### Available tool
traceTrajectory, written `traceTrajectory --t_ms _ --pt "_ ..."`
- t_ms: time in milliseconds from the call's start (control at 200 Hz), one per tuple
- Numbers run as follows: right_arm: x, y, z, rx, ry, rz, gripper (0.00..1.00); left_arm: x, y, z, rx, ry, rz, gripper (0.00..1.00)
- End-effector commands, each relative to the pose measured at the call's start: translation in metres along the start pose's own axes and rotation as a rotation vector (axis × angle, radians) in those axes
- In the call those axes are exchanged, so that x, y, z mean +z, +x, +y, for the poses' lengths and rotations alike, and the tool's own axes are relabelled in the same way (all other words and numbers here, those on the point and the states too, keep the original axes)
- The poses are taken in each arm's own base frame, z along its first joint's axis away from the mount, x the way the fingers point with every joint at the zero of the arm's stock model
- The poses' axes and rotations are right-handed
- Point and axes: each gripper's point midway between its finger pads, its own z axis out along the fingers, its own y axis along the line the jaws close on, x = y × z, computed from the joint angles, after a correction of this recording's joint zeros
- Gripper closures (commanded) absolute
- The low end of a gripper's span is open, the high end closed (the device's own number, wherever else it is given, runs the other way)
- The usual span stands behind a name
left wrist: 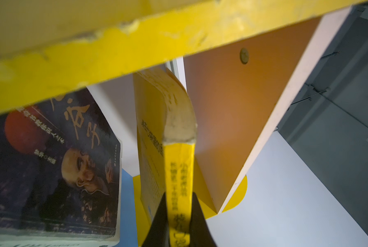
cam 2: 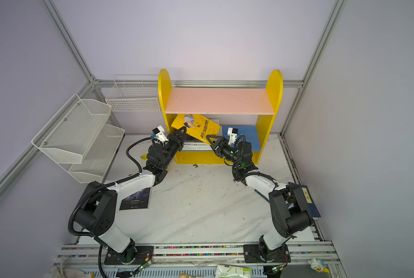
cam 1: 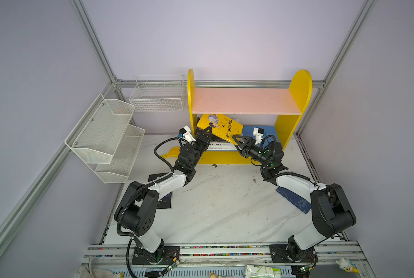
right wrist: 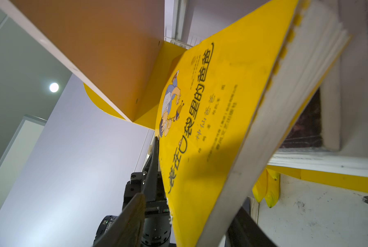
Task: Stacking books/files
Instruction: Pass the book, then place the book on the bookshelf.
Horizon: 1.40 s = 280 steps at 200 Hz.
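1. Clearly, the yellow book (cam 1: 221,127) is a thin paperback. It looks light and soft, and its pages fan a little along the open edge, so I judge it will sag if it is held by one corner only.
2. The stiffest place to hold seems to be the spine (left wrist: 178,162) or just beside it. The smooth cover may slip.
3. The jaws of the left gripper (left wrist: 178,213) are clamped on the lower end of this spine.
4. The jaws of the right gripper (cam 1: 236,142) stand apart with a corner of the book between them. In the right wrist view one side is clear of the cover, so they are not pressing it.
5. The book hangs tilted in the lower compartment of the bookshelf (cam 1: 300,91). I cannot tell if it touches the stack below.
6. Its cover is bright yellow with a cartoon figure and black Chinese characters. The top of the spine is worn and pale.
7. Below it, the dark portrait book (left wrist: 61,160) lies on the white book (cam 1: 219,145).
8. The black book (cam 2: 136,199) and the navy book (cam 1: 295,199) lie on the tabletop (cam 1: 225,204), partly under the arms and well apart from the shelf.
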Motion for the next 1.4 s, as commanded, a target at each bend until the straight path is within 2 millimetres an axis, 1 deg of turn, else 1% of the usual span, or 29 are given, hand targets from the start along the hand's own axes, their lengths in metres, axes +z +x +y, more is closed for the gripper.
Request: traceTrajectory --t_ms 0,95,185,310,385,460,520,565,600,660,720,825,875,890,940,1025,1045,1055,1070,1250,1350,1395 --pt "-0.001 -0.018 0.004 0.013 0.006 -0.104 0.45 -0.011 -0.009 -0.041 0.016 0.127 -0.063 1.0" --pt "-0.002 -0.023 0.007 0.034 -0.012 -0.151 0.53 -0.012 -0.004 -0.039 0.021 0.12 -0.073 1.0" --pt "0.0 -0.025 0.005 0.049 -0.011 -0.16 0.62 -0.011 -0.001 -0.036 0.022 0.116 -0.079 1.0" --pt "-0.002 -0.03 -0.001 0.051 0.016 -0.197 0.72 -0.012 0.001 -0.032 0.018 0.111 -0.084 1.0" --pt "-0.001 -0.034 -0.002 0.026 0.036 -0.212 0.76 -0.014 0.002 -0.029 0.019 0.099 -0.085 0.98" --pt "0.004 -0.038 -0.004 -0.014 0.072 -0.21 0.8 -0.017 0.001 -0.026 0.024 0.085 -0.084 0.96" --pt "0.009 -0.04 -0.006 -0.039 0.095 -0.2 0.82 -0.019 0.001 -0.024 0.034 0.07 -0.082 0.91" --pt "0.012 -0.04 -0.005 -0.054 0.095 -0.193 0.83 -0.02 0.002 -0.023 0.041 0.058 -0.08 0.86" --pt "0.014 -0.042 -0.006 -0.057 0.099 -0.193 0.84 -0.021 0.001 -0.022 0.046 0.047 -0.079 0.79" --pt "0.017 -0.044 -0.011 -0.064 0.112 -0.19 0.84 -0.024 0.001 -0.019 0.051 0.03 -0.078 0.72" --pt "0.021 -0.045 -0.014 -0.073 0.122 -0.182 0.85 -0.027 0.002 -0.015 0.054 0.011 -0.073 0.58" --pt "0.03 -0.047 -0.021 -0.098 0.129 -0.15 0.85 -0.033 0.001 -0.008 0.07 -0.04 -0.069 0.39" --pt "0.036 -0.049 -0.022 -0.119 0.13 -0.133 0.85 -0.038 -0.001 -0.005 0.081 -0.068 -0.072 0.34" --pt "0.038 -0.05 -0.025 -0.123 0.138 -0.129 0.85 -0.04 -0.002 -0.004 0.083 -0.076 -0.074 0.33" --pt "0.044 -0.052 -0.029 -0.138 0.148 -0.102 0.86 -0.046 -0.003 -0.001 0.091 -0.099 -0.077 0.32" --pt "0.052 -0.052 -0.029 -0.155 0.127 -0.051 0.86 -0.058 -0.007 0.002 0.106 -0.122 -0.09 0.31" --pt "0.052 -0.052 -0.03 -0.155 0.123 -0.039 0.86 -0.06 -0.007 0.009 0.115 -0.141 -0.089 0.3" --pt "0.052 -0.053 -0.029 -0.156 0.12 -0.034 0.86 -0.064 -0.011 -0.002 0.114 -0.123 -0.099 0.3" --pt "0.052 -0.053 -0.029 -0.157 0.117 -0.031 0.86 -0.067 -0.013 -0.004 0.119 -0.121 -0.103 0.3" --pt "0.049 -0.056 -0.03 -0.169 0.098 0.013 0.86 -0.102 -0.032 -0.002 0.183 -0.186 -0.154 0.27" --pt "0.05 -0.055 -0.023 -0.183 0.068 0.05 0.86 -0.118 -0.042 -0.004 0.216 -0.21 -0.182 0.27" --pt "0.051 -0.053 -0.023 -0.182 0.061 0.063 0.86 -0.125 -0.047 -0.003 0.228 -0.224 -0.197 0.26"
